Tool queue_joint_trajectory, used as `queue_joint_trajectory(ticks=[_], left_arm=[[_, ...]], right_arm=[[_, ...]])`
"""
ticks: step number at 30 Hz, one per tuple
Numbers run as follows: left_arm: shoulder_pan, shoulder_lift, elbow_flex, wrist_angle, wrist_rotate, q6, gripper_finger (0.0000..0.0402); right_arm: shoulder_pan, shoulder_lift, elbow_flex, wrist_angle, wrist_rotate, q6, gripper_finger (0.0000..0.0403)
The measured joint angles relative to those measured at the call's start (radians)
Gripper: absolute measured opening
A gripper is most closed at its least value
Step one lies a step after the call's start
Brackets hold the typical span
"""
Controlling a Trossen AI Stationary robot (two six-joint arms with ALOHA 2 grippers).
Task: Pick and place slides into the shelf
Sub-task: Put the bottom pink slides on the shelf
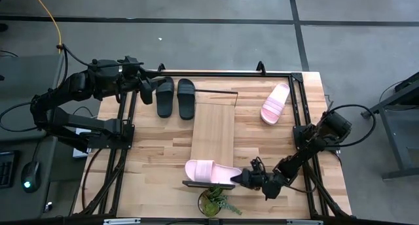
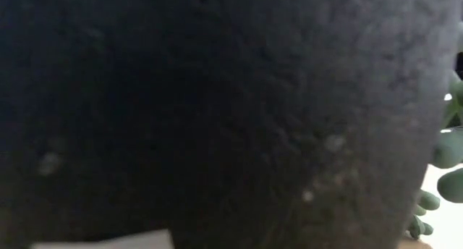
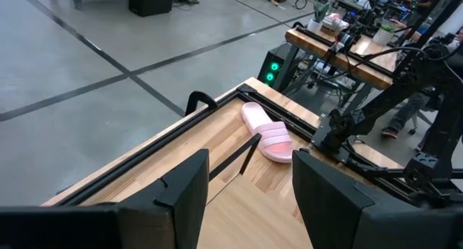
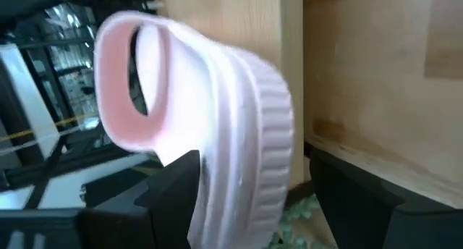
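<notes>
One pale pink slide (image 1: pixel 208 171) lies across the near end of the shelf (image 1: pixel 213 130), whose light wood plank runs down the middle of the desk (image 1: pixel 157 166), and the right gripper (image 1: pixel 243 178) sits just beside the slide's end. In the right wrist view the pink slide (image 4: pixel 210 133) fills the space ahead of the two dark fingers (image 4: pixel 173 198), which stand on either side of its heel end; whether they touch it cannot be told. The step in hand looks like the release of this slide onto the shelf, so the right arm's next move would call for a clean retreat that does not drag the slide off the plank's end, close to the small potted plant (image 1: pixel 216 202) at the desk's edge. The other pink slide (image 1: pixel 275 103) lies on the desk well apart, near the far right corner, and is the nearest one for that arm to fetch next. The two black slides (image 1: pixel 175 97) lie side by side on the desk beside the shelf's far end. The left gripper (image 1: pixel 145 87) waits high above the desk, its fingers (image 3: pixel 181 198) about half open and holding nothing. The low view is blocked by a dark surface close to the lens.
</notes>
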Motion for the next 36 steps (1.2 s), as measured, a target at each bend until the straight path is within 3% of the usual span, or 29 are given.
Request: queue_joint_trajectory(ticks=[14,36], left_arm=[[0.0,0.0,0.0,0.001,-0.006,0.0,0.0184],[0.0,0.0,0.0,0.001,-0.006,0.009,0.0184]], right_arm=[[-0.041,0.001,-0.001,-0.006,0.013,-0.011,0.025],[-0.001,0.001,-0.001,-0.052,-0.013,0.043,0.025]])
